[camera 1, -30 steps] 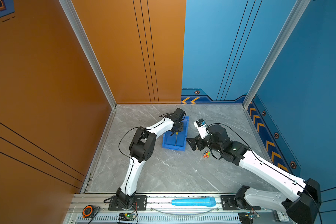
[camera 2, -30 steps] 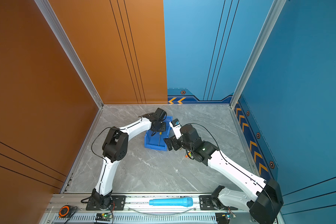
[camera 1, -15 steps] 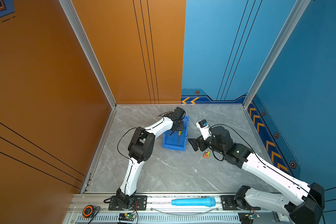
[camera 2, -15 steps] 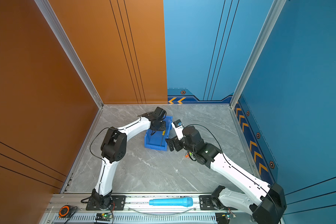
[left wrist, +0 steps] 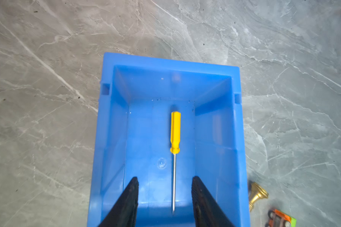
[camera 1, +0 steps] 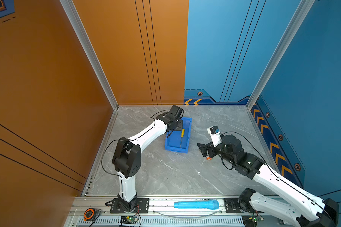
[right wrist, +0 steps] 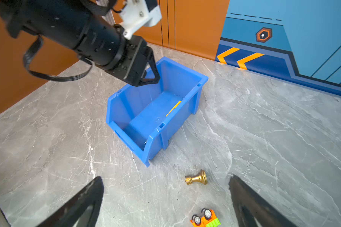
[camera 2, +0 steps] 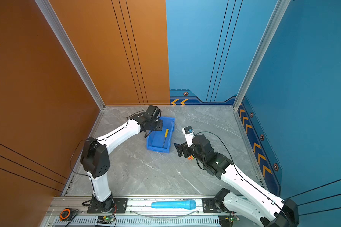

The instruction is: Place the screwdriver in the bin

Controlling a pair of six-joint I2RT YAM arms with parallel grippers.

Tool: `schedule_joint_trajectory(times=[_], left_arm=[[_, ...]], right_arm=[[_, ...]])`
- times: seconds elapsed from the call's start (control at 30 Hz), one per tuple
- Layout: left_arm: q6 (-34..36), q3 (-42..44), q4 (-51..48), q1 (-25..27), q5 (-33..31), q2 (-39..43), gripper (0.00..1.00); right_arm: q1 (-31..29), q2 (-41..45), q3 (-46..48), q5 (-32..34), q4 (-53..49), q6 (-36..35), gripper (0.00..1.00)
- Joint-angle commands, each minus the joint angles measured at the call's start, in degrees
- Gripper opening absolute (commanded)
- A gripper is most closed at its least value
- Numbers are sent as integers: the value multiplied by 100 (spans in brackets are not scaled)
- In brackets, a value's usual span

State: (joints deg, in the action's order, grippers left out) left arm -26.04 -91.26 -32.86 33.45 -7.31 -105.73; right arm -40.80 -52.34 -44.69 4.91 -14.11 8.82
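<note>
The screwdriver [left wrist: 175, 131], yellow handle and thin silver shaft, lies flat on the floor of the blue bin [left wrist: 169, 61]. Both top views show the screwdriver [camera 1: 182, 133] [camera 2: 166, 132] lengthwise inside the bin [camera 1: 175, 149] [camera 2: 158, 149]. My left gripper [left wrist: 164, 179] hovers over the bin's near end, open, its black fingers either side of the shaft without touching it. In the right wrist view only a strip of the yellow handle [right wrist: 174, 107] shows past the bin wall [right wrist: 158, 145]. My right gripper [right wrist: 166, 177] is open above the table, right of the bin.
A small brass fitting [right wrist: 197, 177] and an orange-and-green toy car [right wrist: 205, 218] lie on the grey marble table below my right gripper. A light-blue cylinder [camera 1: 196, 204] and an orange tape measure [camera 1: 89, 213] rest on the front rail. Orange and blue walls enclose the table.
My left gripper's jaws have spread apart over the bin, and the screwdriver now lies free on the bin floor. My right gripper has drawn back to the right, away from the bin.
</note>
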Motion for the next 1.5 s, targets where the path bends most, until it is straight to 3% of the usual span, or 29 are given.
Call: schedule_joint_trajectory(times=[0.0, 0.27, 0.4, 0.47, 0.67, 0.9, 1.13, 1.3, 1.47], left_arm=[[-60, 458, -161, 175, -241, 564, 53], [-183, 1717, -167, 432, -499, 1906, 70], [-99, 2382, -168, 412, -573, 2600, 84], [-20, 2723, -163, 369, -612, 2976, 98], [155, 3633, -159, 155, -768, 4037, 98], [364, 4510, -54, -117, -1753, 5306, 98], [794, 5635, 717, -543, -2637, 6401, 98], [981, 6224, 1306, -801, -2600, 6873, 98], [1491, 6723, 1986, -913, -2626, 7021, 98]], right_arm=[[204, 336, 204, 318, -96, 262, 100], [504, 1167, 448, 612, -685, 489, 100], [613, 1542, 617, 824, -890, 496, 100], [679, 1674, 646, 911, -1029, 521, 100], [857, 1752, 636, 1148, -1356, 644, 100], [1054, 2245, 1062, 2024, -1296, 976, 100], [1221, 3287, 1884, 2536, -1102, 478, 100], [1361, 3814, 2333, 2463, -805, 8, 100], [1661, 3783, 2708, 2542, -447, -74, 100]])
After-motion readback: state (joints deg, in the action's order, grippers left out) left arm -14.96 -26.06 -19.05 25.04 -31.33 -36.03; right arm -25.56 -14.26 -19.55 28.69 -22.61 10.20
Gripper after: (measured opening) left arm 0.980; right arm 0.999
